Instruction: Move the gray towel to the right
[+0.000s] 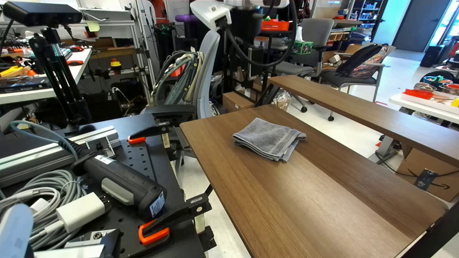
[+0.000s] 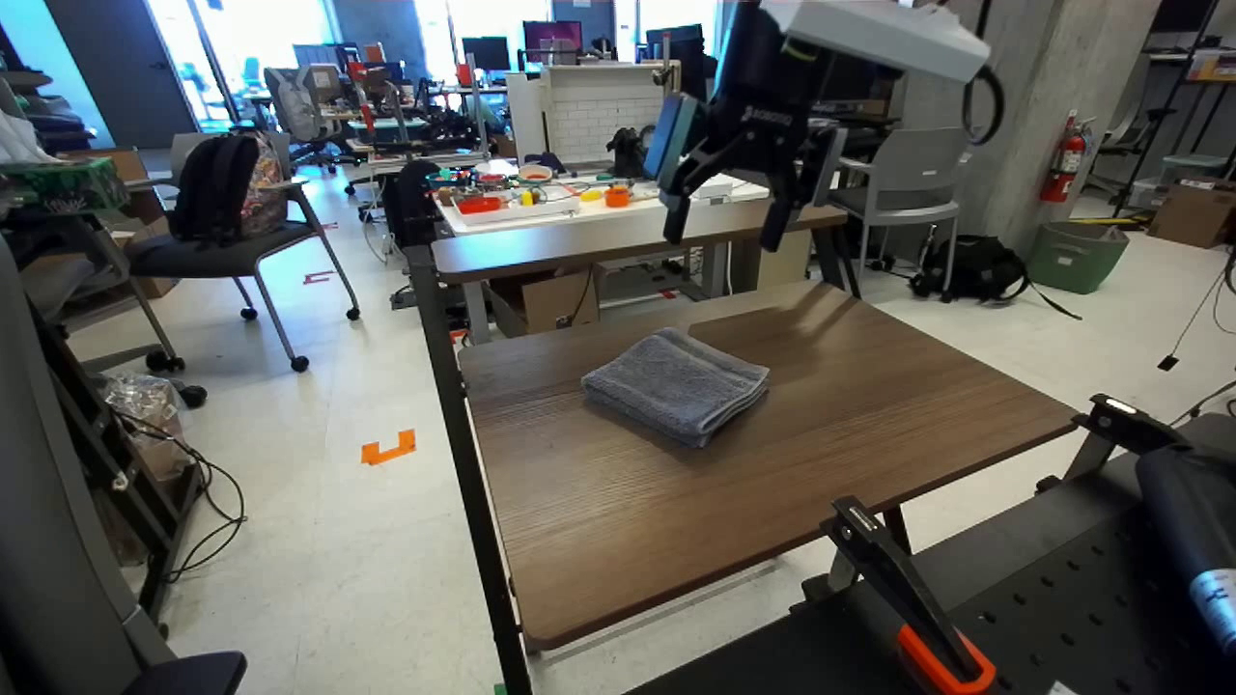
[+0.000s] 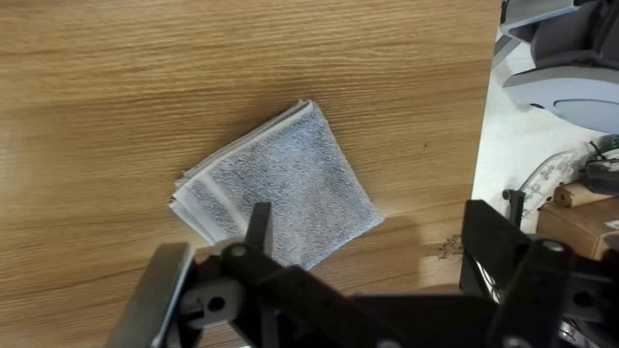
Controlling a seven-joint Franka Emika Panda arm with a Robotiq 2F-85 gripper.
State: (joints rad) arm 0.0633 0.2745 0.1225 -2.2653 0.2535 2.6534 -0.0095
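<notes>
The gray towel (image 1: 269,139) is a folded, roughly square cloth lying flat on the brown wooden table (image 1: 322,200). It also shows in an exterior view (image 2: 676,383) and in the wrist view (image 3: 290,183), with layered edges at its upper left there. My gripper (image 2: 723,234) hangs well above the table, with its fingers wide apart and nothing between them. In the wrist view the gripper (image 3: 368,208) has one finger in front of the towel's lower part, hiding some of it. Its other finger appears past the towel near the table's edge. The gripper does not touch the towel.
A black pegboard bench (image 1: 136,161) with clamps, a cable coil and a black handheld tool (image 1: 122,182) stands beside the table. A second, narrower wooden table (image 1: 358,107) runs along the far side. A gray office chair (image 1: 206,79) stands near one table end.
</notes>
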